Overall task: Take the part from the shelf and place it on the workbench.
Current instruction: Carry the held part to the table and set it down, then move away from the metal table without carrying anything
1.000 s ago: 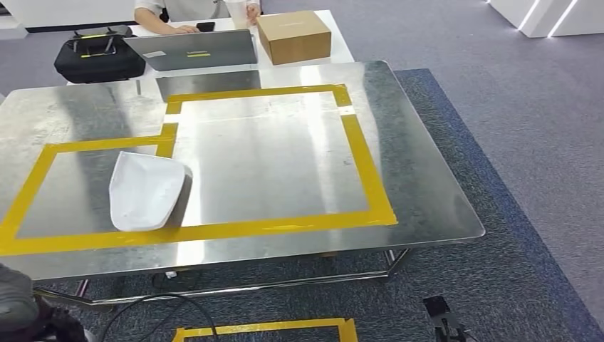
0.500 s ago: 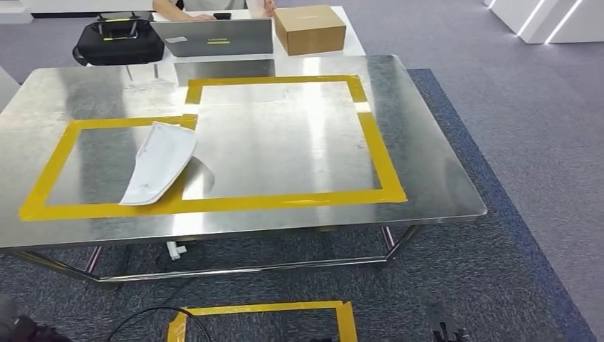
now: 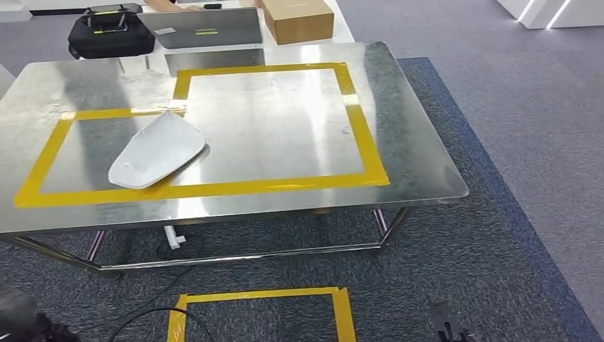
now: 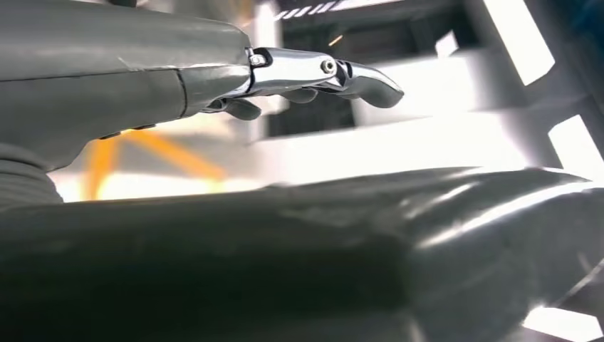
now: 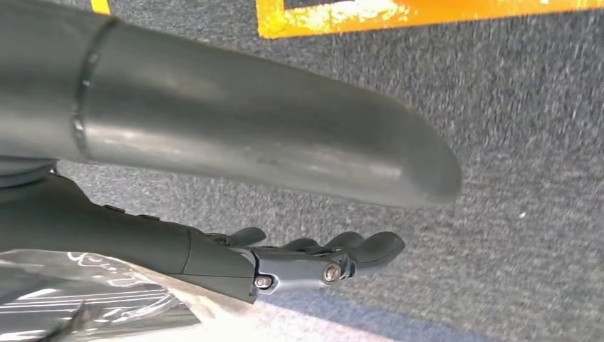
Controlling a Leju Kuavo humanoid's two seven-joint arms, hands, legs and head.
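The part (image 3: 157, 149), a white curved shell, lies on the steel workbench (image 3: 285, 128). It sits toward the bench's left side, and its near end rests on the yellow tape line (image 3: 214, 189). Nothing touches it. In the left wrist view my left hand (image 4: 306, 71) has its fingers stretched out and apart from the thumb, holding nothing. My right hand (image 5: 313, 260) hangs over grey carpet, with its fingers loosely extended and nothing in them.
Behind the bench stands a white table with a laptop (image 3: 203, 27), a black bag (image 3: 110, 32) and a cardboard box (image 3: 298, 20). A yellow tape square (image 3: 260, 296) marks the carpet in front of the bench. A black cable (image 3: 153, 313) lies beside it.
The whole picture has shifted, so the camera has moved. The white part was tipped up on its edge half a second ago and now lies flatter and turned.
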